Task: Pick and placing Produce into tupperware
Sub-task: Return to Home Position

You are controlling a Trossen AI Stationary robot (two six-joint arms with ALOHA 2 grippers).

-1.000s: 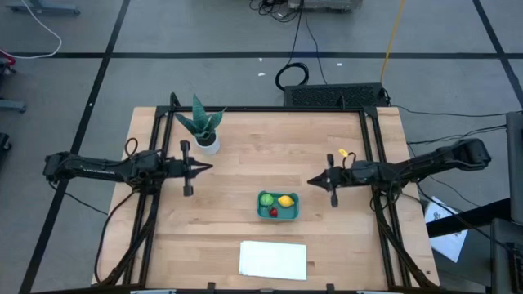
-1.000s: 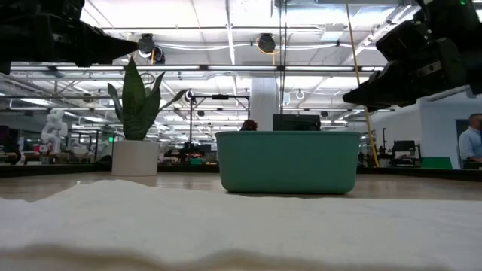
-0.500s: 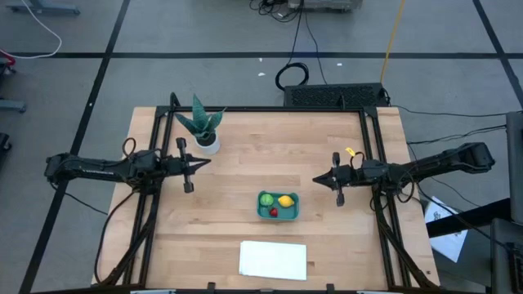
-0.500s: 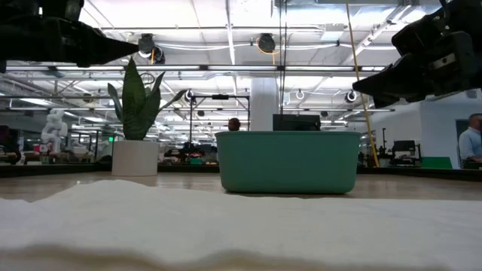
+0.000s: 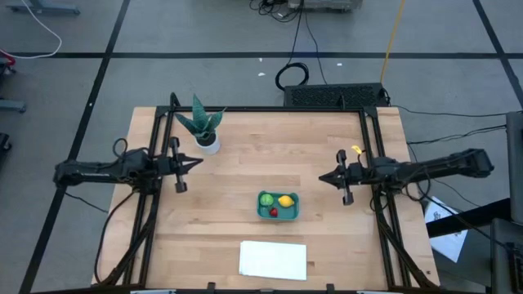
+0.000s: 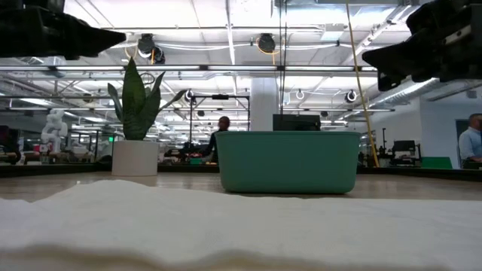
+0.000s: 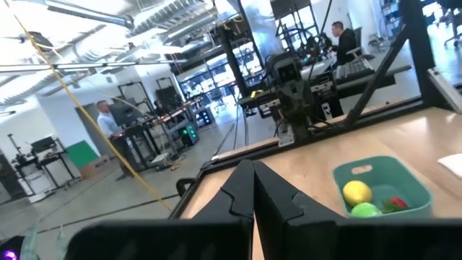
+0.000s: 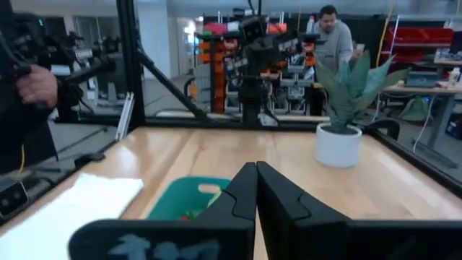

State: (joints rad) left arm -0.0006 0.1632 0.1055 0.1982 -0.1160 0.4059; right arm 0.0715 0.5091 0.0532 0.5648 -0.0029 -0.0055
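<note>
The teal tupperware [image 5: 278, 205] sits on the wooden table, right of centre and toward the near edge. It holds all three produce pieces: the light green one [image 5: 266, 199], the yellow lemon [image 5: 285, 201] and the small dark red one [image 5: 274, 212]. In the left wrist view the tub [image 7: 404, 180] shows with the lemon [image 7: 356, 192] inside. My left gripper [image 5: 197, 162] hovers shut over the table's left part, well clear of the tub. My right gripper [image 5: 321, 178] hovers shut to the tub's right and slightly farther back. In the low view both hang high on either side of the tub [image 6: 288, 162].
A spiky potted plant in a white pot [image 5: 206, 131] stands near the far left corner, close to my left gripper. A flat white sheet [image 5: 273, 260] lies at the near edge. Black frame rails [image 5: 372, 139] run along the table's sides. People stand in the room beyond.
Both arms have drawn back from the middle, the left toward the table's left edge and the right toward the right edge, rising a little. Both grippers stayed shut. The tub and its produce have not moved.
</note>
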